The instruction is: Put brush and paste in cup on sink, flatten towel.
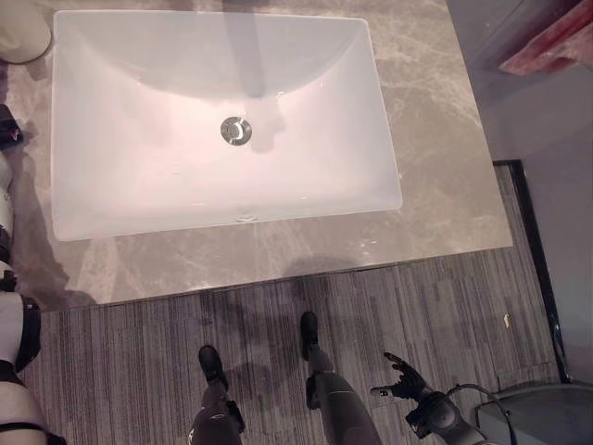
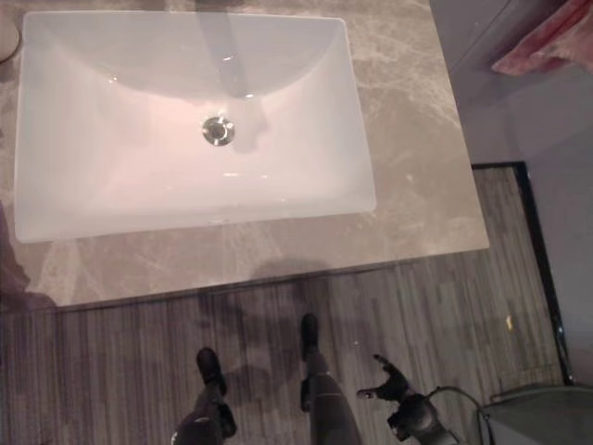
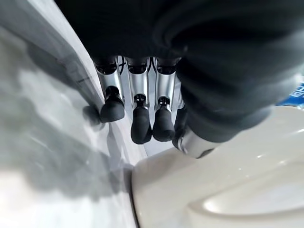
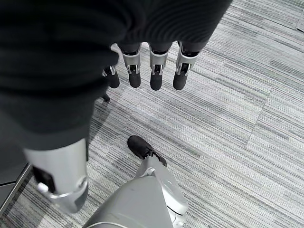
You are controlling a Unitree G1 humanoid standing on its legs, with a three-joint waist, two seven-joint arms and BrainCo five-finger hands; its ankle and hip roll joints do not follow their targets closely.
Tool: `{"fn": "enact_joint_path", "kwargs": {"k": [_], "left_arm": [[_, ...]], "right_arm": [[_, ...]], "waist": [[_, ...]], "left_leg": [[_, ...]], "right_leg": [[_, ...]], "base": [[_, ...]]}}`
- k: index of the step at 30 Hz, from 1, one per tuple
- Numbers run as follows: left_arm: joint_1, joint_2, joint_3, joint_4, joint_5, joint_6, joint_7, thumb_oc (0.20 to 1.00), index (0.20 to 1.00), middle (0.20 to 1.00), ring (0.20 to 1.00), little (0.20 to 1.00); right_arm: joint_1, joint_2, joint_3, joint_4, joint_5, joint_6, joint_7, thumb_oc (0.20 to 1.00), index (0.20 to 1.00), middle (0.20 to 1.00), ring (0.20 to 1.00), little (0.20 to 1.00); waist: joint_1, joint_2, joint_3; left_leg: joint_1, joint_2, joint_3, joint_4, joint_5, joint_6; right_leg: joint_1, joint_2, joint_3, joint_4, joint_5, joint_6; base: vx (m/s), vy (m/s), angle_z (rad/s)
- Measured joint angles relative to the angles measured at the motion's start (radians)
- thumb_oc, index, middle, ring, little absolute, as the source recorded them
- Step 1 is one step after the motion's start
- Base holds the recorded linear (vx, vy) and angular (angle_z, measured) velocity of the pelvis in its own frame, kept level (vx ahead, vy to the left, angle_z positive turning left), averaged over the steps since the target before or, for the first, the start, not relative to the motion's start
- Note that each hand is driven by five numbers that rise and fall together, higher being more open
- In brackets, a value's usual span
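Note:
A white rectangular sink (image 1: 139, 185) with a metal drain (image 1: 236, 131) is set in a grey marble counter (image 1: 435, 176). A cream round vessel (image 1: 18, 32), cup-like, stands on the counter at the basin's far left corner. It shows close up as a cream vessel (image 3: 223, 190) in the left wrist view. My left hand (image 3: 141, 124) hangs just beside it over the counter, fingers curled nearly shut, holding nothing. My right hand (image 1: 401, 378) is low at my right side above the carpet, its fingers (image 4: 156, 78) relaxed and empty.
A scrap of blue packaging (image 3: 298, 91) shows past the left hand. Grey striped carpet (image 1: 445, 306) runs along the counter's front edge. A reddish object (image 1: 556, 42) lies at the far right, and a grey rounded thing (image 1: 547, 413) sits near my right hand.

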Motion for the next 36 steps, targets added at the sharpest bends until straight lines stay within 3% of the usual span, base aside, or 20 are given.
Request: {"fn": "enact_joint_path", "kwargs": {"k": [7,17,28,33,35,36], "left_arm": [[-0.016,-0.036,0.006,0.014,0.042,0.004,0.042,0.2,0.2,0.2,0.2,0.2],[-0.001,-0.076,0.043,0.044,0.128,0.058,0.118,0.2,0.2,0.2,0.2,0.2],[0.074,-0.149,0.068,-0.001,0.167,0.088,0.157,0.2,0.2,0.2,0.2,0.2],[0.239,-0.201,0.134,-0.268,0.196,0.087,0.165,0.2,0.2,0.2,0.2,0.2],[0.42,-0.265,0.195,-0.483,0.204,0.063,0.175,0.2,0.2,0.2,0.2,0.2],[0.6,-0.324,0.267,-0.679,0.204,0.039,0.173,0.2,0.2,0.2,0.2,0.2]], "right_arm": [[-0.001,0.0,0.013,-0.014,0.0,-0.002,0.001,1.0,1.0,1.0,1.0,1.0],[-0.002,-0.001,0.029,-0.009,-0.002,-0.008,0.004,1.0,1.0,1.0,1.0,1.0],[0.011,-0.012,0.029,0.006,-0.025,-0.007,0.025,1.0,1.0,1.0,1.0,1.0],[0.017,-0.01,0.026,0.009,-0.039,-0.002,0.025,1.0,1.0,1.0,1.0,1.0],[0.025,-0.009,0.022,0.013,-0.041,0.006,0.025,1.0,1.0,1.0,1.0,1.0],[0.036,-0.004,-0.009,0.008,-0.049,0.006,0.024,1.0,1.0,1.0,1.0,1.0]], "waist": [[0.004,-0.004,-0.003],[0.005,-0.017,-0.012],[0.014,-0.035,-0.025],[0.037,-0.036,-0.026],[0.06,-0.03,-0.025],[0.065,-0.019,-0.022]], "left_leg": [[0.014,0.002,0.016,0.0,0.0,-0.001],[0.068,0.026,0.028,0.0,0.001,-0.01],[0.119,0.045,0.003,0.0,0.01,-0.025],[0.139,0.058,-0.024,0.0,0.016,-0.031],[0.176,0.059,-0.029,0.0,0.013,-0.031],[0.203,0.058,-0.036,-0.001,0.008,-0.03]], "right_leg": [[0.002,0.005,0.013,0.0,0.005,-0.009],[0.046,0.029,0.015,0.0,0.008,-0.012],[0.112,0.043,-0.014,0.0,-0.002,-0.026],[0.148,0.047,-0.042,0.0,-0.008,-0.033],[0.19,0.045,-0.049,0.0,-0.019,-0.045],[0.223,0.042,-0.061,-0.001,-0.029,-0.047]], "base": [[-0.01,-0.033,-0.05],[0.01,-0.043,-0.06],[-0.02,-0.055,0.04],[-0.02,-0.04,0.12],[0.01,-0.013,0.09],[0.05,0.037,0.17]]}}
